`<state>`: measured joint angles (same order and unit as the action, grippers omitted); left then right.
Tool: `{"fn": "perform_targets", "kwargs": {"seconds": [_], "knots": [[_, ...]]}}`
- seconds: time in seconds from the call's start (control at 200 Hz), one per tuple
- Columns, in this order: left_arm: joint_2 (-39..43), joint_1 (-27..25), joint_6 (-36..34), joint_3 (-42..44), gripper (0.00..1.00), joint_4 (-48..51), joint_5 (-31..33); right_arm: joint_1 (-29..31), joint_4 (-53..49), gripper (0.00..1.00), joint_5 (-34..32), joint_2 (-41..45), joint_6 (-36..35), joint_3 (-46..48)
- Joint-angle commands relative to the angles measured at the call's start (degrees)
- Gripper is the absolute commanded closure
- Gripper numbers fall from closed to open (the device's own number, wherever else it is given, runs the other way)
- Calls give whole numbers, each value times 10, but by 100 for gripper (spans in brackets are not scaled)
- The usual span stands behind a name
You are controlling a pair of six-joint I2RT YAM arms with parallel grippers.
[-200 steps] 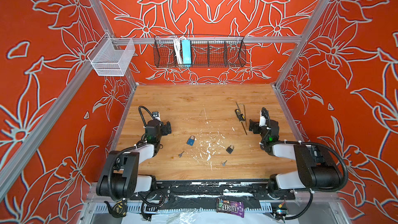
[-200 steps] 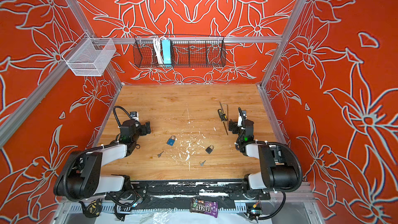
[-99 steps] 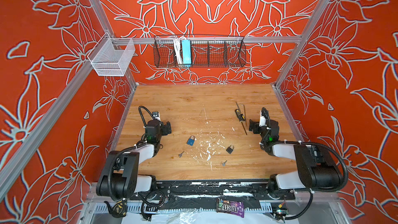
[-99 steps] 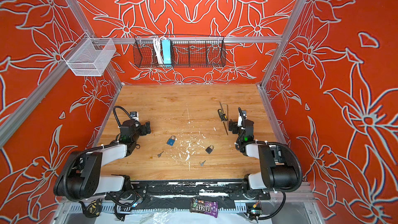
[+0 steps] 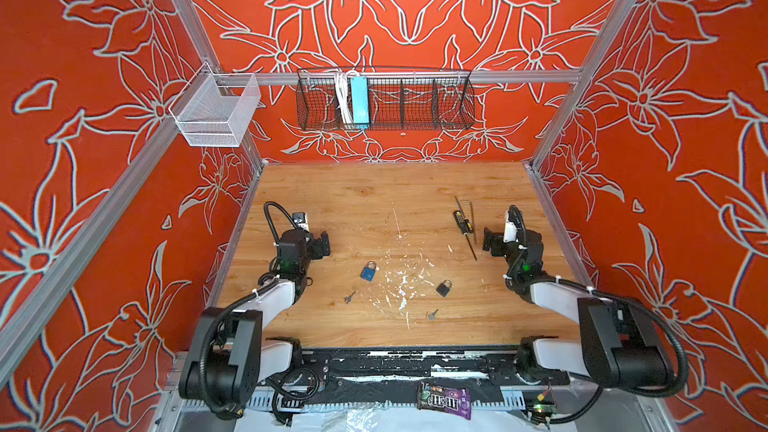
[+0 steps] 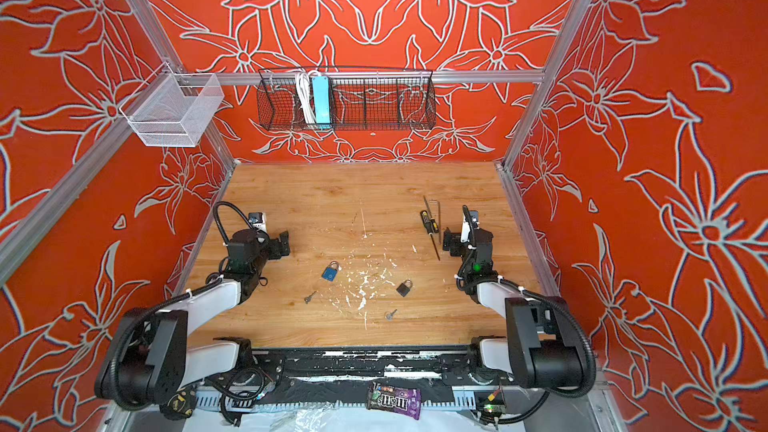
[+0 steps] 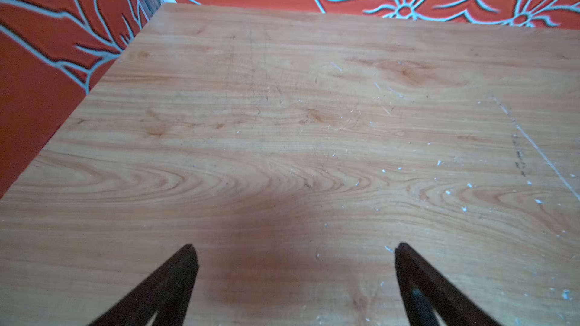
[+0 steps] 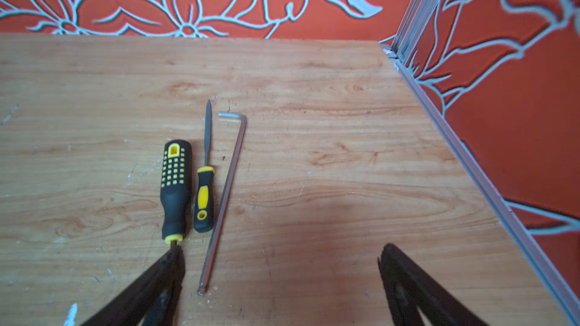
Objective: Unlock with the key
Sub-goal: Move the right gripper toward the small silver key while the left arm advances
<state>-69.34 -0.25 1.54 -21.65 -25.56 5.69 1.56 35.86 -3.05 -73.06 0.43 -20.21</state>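
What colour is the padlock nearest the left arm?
That padlock is blue; it shows best in a top view.

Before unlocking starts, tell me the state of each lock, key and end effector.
Blue padlock: lying flat, shackle looks closed.
Black padlock: lying flat, shackle looks closed.
Key beside blue padlock: lying loose, not inserted.
Key beside black padlock: lying loose, not inserted.
Left end effector: open, empty.
Right end effector: open, empty.
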Motion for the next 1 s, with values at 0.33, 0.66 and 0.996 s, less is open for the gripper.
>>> {"fn": "perform_targets", "kwargs": {"seconds": [0.33,0.66,0.996], "knots": [[199,3,155,-56,3,220,20,-1,-307,3,-4,70,128,-139],[255,3,296,-76,3,293,-29,-2,-392,3,10,146,305,-116],[257,3,368,-98,3,382,-104,8,-501,3,131,159,329,-135]]}}
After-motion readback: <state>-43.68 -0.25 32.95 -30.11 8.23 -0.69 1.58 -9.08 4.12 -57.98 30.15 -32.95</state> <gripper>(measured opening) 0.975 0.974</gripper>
